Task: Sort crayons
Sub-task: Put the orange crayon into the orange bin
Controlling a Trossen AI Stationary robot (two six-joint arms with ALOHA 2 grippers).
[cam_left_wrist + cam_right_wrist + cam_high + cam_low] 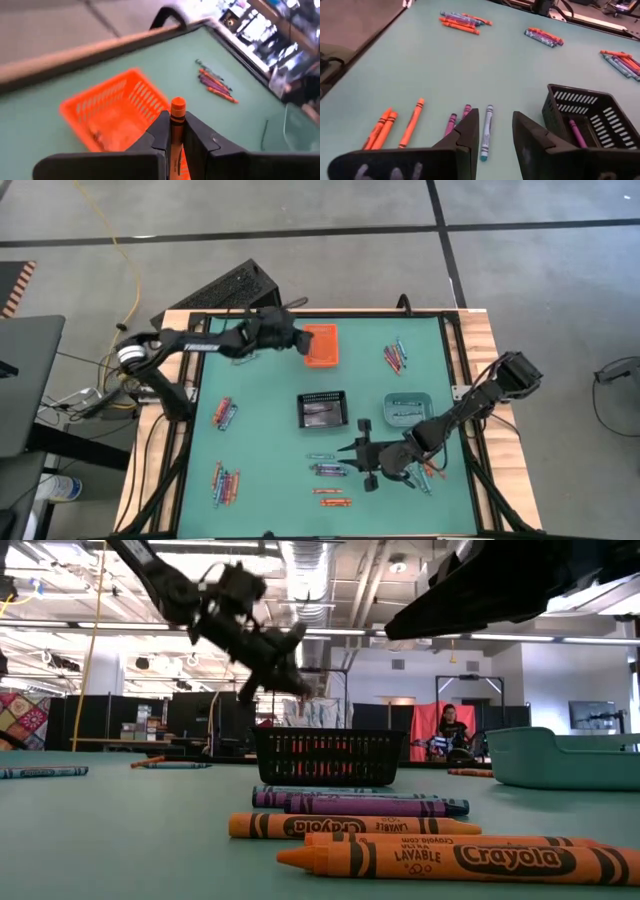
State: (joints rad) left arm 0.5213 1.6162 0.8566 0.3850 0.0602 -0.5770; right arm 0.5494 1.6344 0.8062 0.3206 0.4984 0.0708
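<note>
Along the left side of the green bench (270,400) lay two small clusters of crayons, one (225,413) near the middle of that edge and another (225,483) nearer the front corner. The left claw (300,342) hung over the rear of the bench just beside the orange bin (321,346), its fingers (195,142) clamped on an orange crayon (176,131) that stood up between them with the bin directly beyond it. At the middle of the bench sat the black mesh bin (322,409), and the right wrist view showed a purple crayon (575,133) lying inside it. In front of that bin loose crayons lay on the mat: a blue-teal and purple group (327,469) and, nearer the front edge, orange ones (333,502). The right claw (366,452) hovered low over this area with its fingers (532,140) apart and holding nothing; a blue-teal crayon (486,131) lay on the mat in line with the gap between them, purple ones just beside it and orange ones (395,126) a little farther off. To the right stood the teal bin (409,409), and behind it, near the rear right corner, a further bundle of mixed crayons (396,357). A few more (432,472) lay just beside the right arm.
</note>
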